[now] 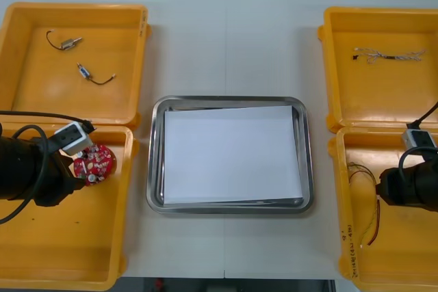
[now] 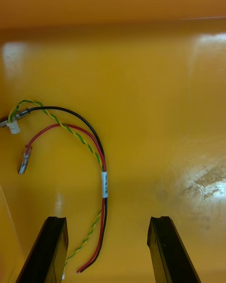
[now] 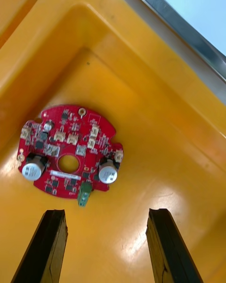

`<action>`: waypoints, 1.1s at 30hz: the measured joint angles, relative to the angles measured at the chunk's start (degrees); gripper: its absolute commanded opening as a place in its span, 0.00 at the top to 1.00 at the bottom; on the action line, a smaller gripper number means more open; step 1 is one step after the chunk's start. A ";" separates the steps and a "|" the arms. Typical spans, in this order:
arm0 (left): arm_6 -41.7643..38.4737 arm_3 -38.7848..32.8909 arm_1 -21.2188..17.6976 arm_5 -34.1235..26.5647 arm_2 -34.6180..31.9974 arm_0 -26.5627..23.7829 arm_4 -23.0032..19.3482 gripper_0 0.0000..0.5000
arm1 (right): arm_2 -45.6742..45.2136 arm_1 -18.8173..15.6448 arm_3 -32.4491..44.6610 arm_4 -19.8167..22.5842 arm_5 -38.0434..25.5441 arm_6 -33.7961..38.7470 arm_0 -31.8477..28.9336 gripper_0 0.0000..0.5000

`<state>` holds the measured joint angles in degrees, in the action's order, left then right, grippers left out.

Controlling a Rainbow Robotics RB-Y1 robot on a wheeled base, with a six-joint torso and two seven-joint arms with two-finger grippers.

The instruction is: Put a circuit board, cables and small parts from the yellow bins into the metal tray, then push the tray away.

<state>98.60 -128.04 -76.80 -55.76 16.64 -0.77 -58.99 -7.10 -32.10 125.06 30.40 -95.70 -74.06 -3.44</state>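
Left gripper: the left gripper hangs over the lower-left yellow bin, fingers spread wide, nothing between them.
Board spot: the round red circuit board lies flat on that bin's floor, up near its upper right corner, parts side up, just ahead of the fingers and not touching them.
Board heading: it's round, so no real long axis; the little green connector on its rim points back at the gap between the fingers.
Right gripper: the right gripper is over the lower-right yellow bin, fingers apart too, holding nothing.
Cable: a red, black and yellow-green wire bundle lies on the bin floor. It runs straight away from the fingers, then hooks over to its plug ends; the cut ends sit between the fingers, closer to one.
Tray: the shiny metal tray sits mid-frame between the bins, with a white sheet inside.
Upper bins: small metal parts at upper left; a pale twisted cable lying left-right at upper right.
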 measured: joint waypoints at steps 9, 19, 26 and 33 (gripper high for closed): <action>0.00 1.11 -0.41 2.87 7.71 -6.06 2.66 0.00 | 1.82 0.01 -4.57 -0.61 5.11 0.00 0.06 0.00; 0.15 3.27 -0.41 5.13 10.32 -7.59 3.32 0.00 | 2.42 0.02 -6.31 -0.60 6.52 0.00 0.08 0.00; 3.36 5.42 -0.41 7.36 10.90 -7.61 3.39 0.00 | 3.40 0.02 -6.42 -0.60 8.50 0.79 0.02 0.00; 3.38 6.32 -0.42 7.86 12.02 -7.67 3.54 0.00 | 3.41 0.06 -6.43 -0.60 8.90 1.78 -0.04 0.00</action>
<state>101.98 -121.73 -77.21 -47.89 28.66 -8.44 -55.45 -3.69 -32.04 118.63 29.79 -86.81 -72.28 -3.48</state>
